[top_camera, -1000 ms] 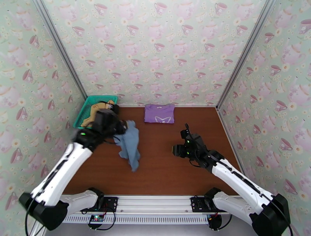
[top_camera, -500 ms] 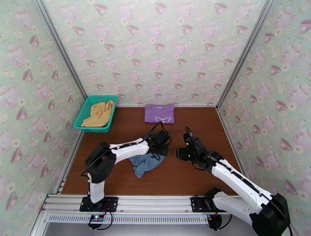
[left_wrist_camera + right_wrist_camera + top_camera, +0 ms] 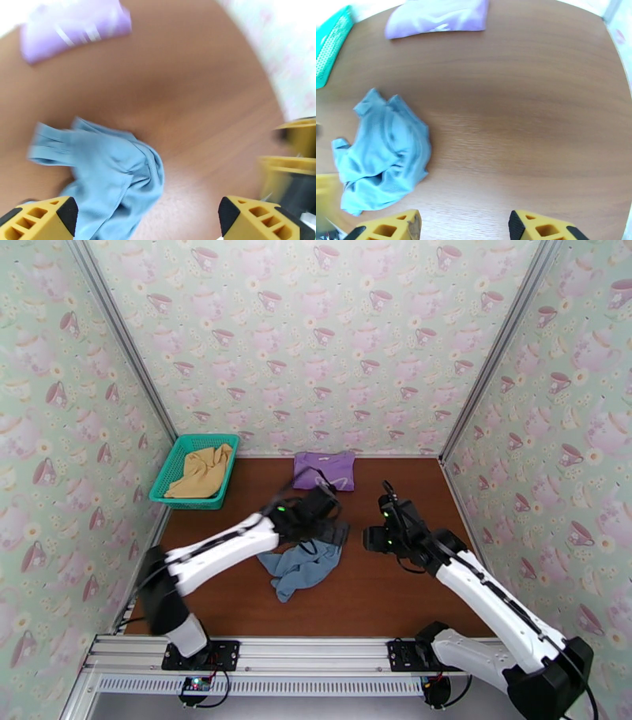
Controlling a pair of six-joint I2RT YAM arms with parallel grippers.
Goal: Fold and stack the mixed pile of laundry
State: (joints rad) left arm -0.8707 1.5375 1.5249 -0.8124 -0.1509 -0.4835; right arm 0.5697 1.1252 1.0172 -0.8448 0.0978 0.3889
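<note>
The grey-blue piece lies crumpled on the brown table, near the middle. My left gripper hovers just above its far edge. In the left wrist view that gripper is open, with the grey-blue piece loose below its fingers. My right gripper stands open to the right of the cloth with nothing in it; the grey-blue piece is to its left. The purple T-shirt lies folded at the back. The mustard-yellow piece sits in the basket.
A teal mesh basket stands at the back left corner against the wall. Patterned walls close the table on three sides. Bare wood lies to the right of the cloth and along the near edge.
My left arm carried the grey-blue piece from beside the basket to the middle of the table, then opened and let it drop. My right gripper shifted slightly right and back.
</note>
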